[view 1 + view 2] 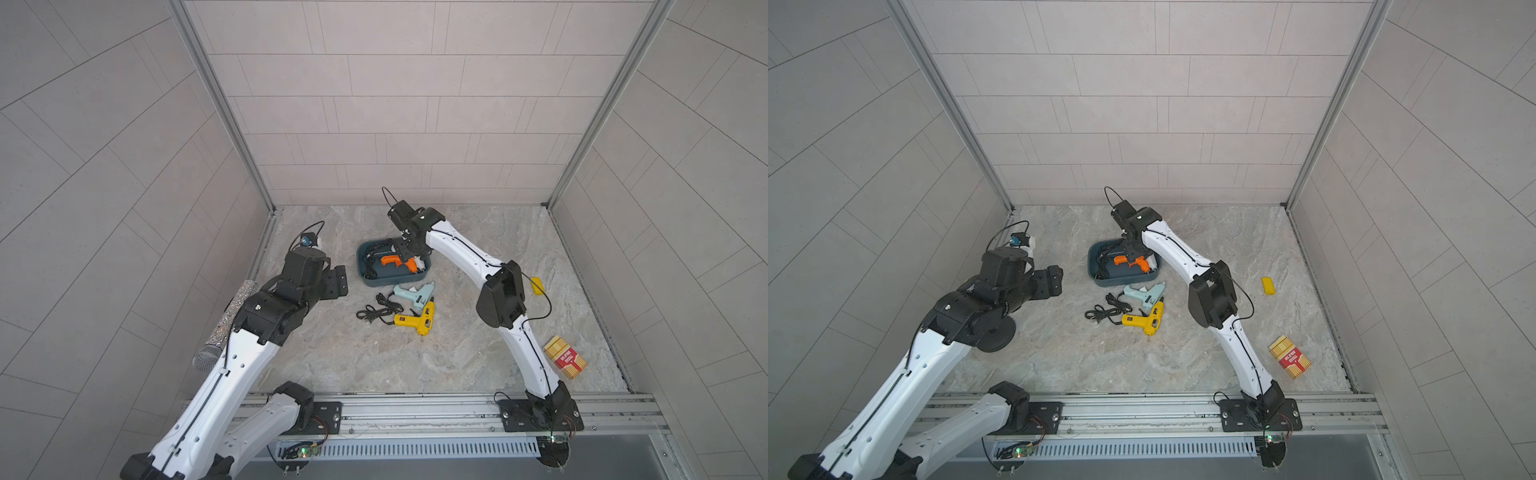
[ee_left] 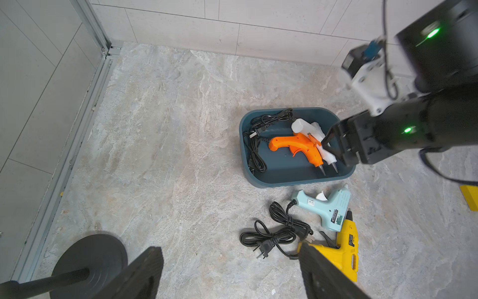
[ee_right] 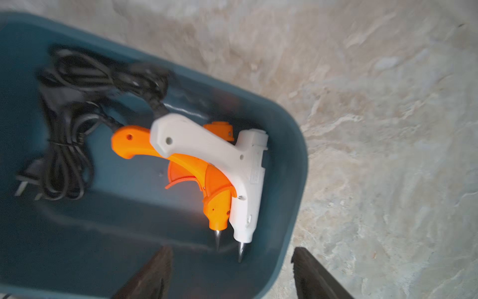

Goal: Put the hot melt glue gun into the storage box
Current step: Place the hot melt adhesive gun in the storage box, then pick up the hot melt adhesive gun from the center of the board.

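**—** Guns: how many?
**—** Four. Nearest, a yellow glue gun and a pale blue glue gun lie just beside each other on the table, with their black cords.
**—** Any writing?
**—** One red-and-yellow carton; its print is too small to read.
**—** And the storage box?
**—** It holds two: a white glue gun lying across an orange glue gun, beside bundled cable.
**—** Pincers?
**—** The left gripper gapes, empty. The right gripper hangs over the box, jaws apart, gripping nothing.
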You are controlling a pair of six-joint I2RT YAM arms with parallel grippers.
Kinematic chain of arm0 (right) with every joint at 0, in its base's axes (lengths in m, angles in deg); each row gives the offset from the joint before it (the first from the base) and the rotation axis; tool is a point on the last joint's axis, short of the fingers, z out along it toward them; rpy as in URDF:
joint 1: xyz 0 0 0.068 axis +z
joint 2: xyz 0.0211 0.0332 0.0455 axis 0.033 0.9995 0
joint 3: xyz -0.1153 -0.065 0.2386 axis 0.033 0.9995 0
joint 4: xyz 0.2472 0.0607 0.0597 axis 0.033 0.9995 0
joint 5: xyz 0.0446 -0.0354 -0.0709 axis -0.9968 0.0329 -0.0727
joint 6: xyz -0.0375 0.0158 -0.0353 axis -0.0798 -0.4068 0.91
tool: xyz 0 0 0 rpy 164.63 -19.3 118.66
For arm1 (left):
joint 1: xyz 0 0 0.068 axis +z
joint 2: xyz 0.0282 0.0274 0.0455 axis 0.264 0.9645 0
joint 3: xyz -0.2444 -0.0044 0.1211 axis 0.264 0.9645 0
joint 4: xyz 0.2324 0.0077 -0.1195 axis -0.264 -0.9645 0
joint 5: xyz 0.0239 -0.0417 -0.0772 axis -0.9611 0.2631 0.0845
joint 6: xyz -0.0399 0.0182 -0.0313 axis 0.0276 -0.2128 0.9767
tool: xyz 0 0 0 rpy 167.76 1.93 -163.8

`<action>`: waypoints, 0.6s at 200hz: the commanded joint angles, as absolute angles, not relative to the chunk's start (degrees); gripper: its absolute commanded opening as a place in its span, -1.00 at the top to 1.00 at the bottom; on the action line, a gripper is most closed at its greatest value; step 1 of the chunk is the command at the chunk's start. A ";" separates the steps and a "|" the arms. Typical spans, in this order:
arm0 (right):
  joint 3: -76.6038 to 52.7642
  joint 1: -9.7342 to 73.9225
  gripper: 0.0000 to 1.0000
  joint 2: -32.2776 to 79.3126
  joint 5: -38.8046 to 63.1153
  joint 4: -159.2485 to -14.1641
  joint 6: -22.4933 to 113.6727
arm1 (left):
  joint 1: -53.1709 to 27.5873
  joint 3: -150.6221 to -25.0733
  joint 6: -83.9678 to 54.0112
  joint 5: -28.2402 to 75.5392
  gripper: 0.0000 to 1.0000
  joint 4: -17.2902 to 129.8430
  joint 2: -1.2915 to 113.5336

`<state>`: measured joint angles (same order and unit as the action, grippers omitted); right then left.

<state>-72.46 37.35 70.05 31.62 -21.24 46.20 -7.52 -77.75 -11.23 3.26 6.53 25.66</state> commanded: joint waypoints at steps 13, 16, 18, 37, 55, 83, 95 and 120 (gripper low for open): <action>-71.96 35.54 -0.55 60.08 34.42 -18.51 44.55 | -7.11 -78.74 -14.72 8.71 -0.64 4.21 28.92; -71.35 35.33 -0.55 59.52 34.70 -18.44 44.70 | -7.12 -78.67 -14.92 9.19 -0.63 4.11 29.21; -70.90 35.27 -0.55 58.86 34.88 -18.37 44.76 | -7.11 -78.54 -15.13 9.57 -0.62 3.97 29.34; -63.81 33.70 -0.50 53.45 34.76 -18.63 44.77 | -7.26 -77.25 -16.03 11.92 -0.54 3.45 30.36; -54.37 33.09 -0.46 47.98 33.81 -19.83 44.76 | -7.50 -75.54 -16.38 14.14 -0.50 3.51 30.79; -37.89 33.11 -0.44 39.99 32.70 -23.81 43.80 | -9.26 -72.62 -15.68 16.67 -0.44 4.16 31.61; -32.71 33.09 -0.41 37.65 31.30 -24.68 43.45 | -10.39 -71.47 -15.01 18.08 -0.42 4.59 32.33; -22.76 33.24 -0.35 32.92 27.44 -27.14 43.66 | -13.37 -70.00 -14.03 20.74 -0.40 4.81 34.28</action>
